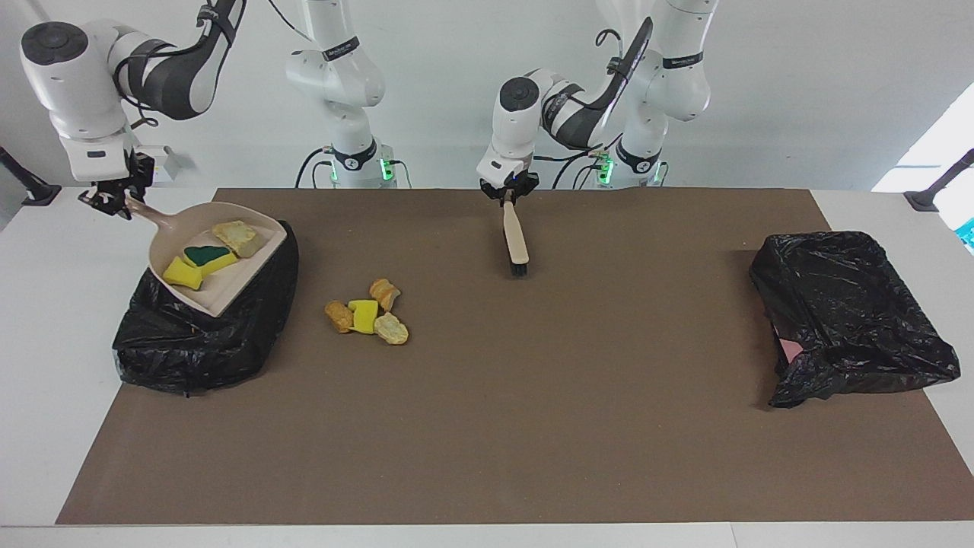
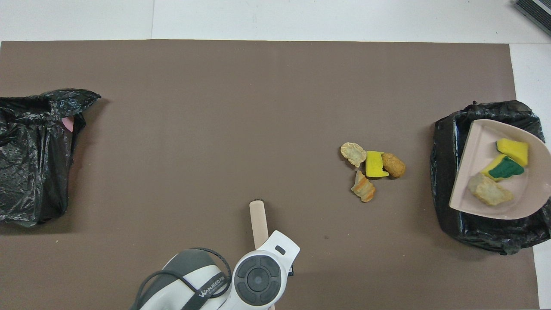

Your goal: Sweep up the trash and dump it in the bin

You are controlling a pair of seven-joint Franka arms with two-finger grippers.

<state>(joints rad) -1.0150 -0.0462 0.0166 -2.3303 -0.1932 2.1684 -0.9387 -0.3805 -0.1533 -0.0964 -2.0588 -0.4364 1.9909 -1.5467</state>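
We see three trash scraps (image 1: pixel 204 259) in the dustpan (image 1: pixel 228 293) over the bin (image 1: pixel 190 342) at frame left, four more (image 1: pixel 367 313) on the mat (image 1: pixel 487 396) beside it. The right gripper (image 1: pixel 114 202), upper left, pinches the dustpan handle. The left gripper (image 1: pixel 507 192), top center, pinches the brush (image 1: pixel 515 240).

A robotics lab: two white arms (image 1: pixel 342 84) bolted at a table (image 1: pixel 46 320) with a brown mat (image 1: pixel 533 426), bare white walls.
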